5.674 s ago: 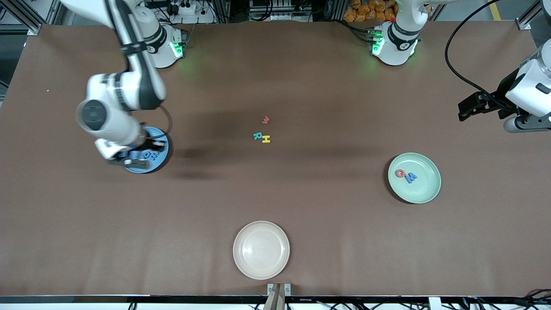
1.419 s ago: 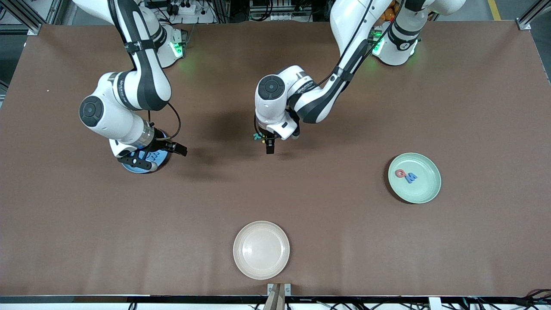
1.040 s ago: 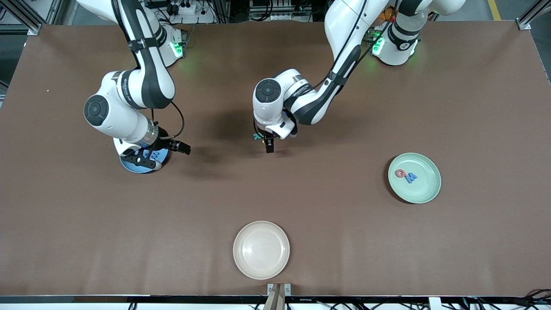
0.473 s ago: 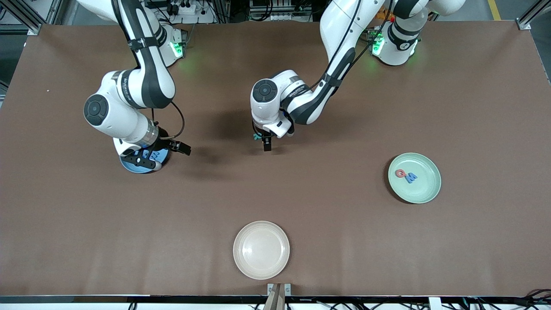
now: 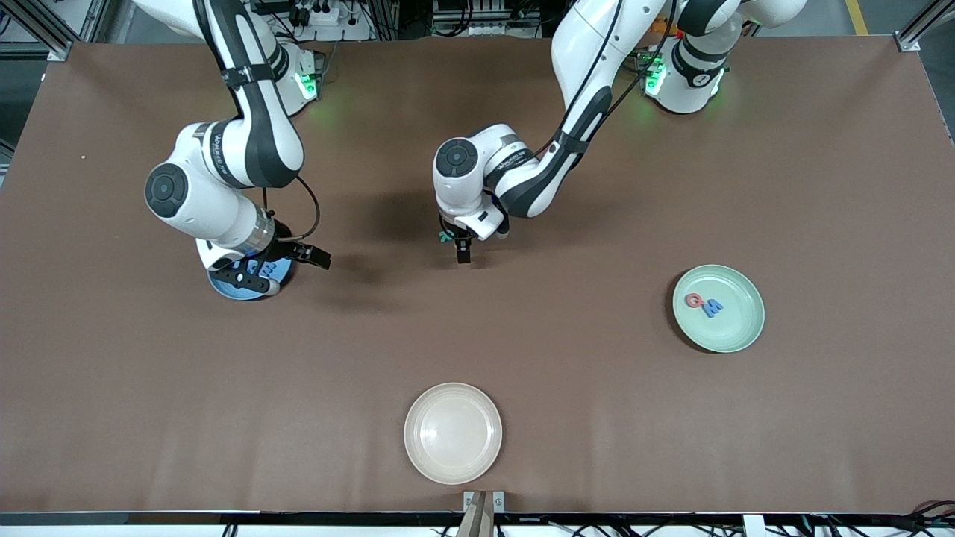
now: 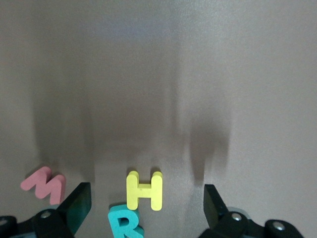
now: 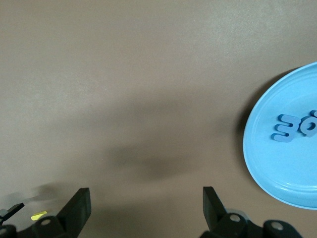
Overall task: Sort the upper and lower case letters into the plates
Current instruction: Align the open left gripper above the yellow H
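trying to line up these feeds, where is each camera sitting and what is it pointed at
Front view: high across the table, facing both bases; shows both arms, the mint green plate, blue plate and cream plate.
Left wrist view: on the left arm, looking down past the open left gripper at the yellow H, teal R and coral M.
Right wrist view: on the right arm; open right gripper, bare table, blue plate edge.
Shared: the blue plate appears in front and right wrist views.

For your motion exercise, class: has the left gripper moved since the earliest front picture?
Yes. The left gripper has left the table's left-arm end, past the mint green plate, and now hangs open over the yellow H.
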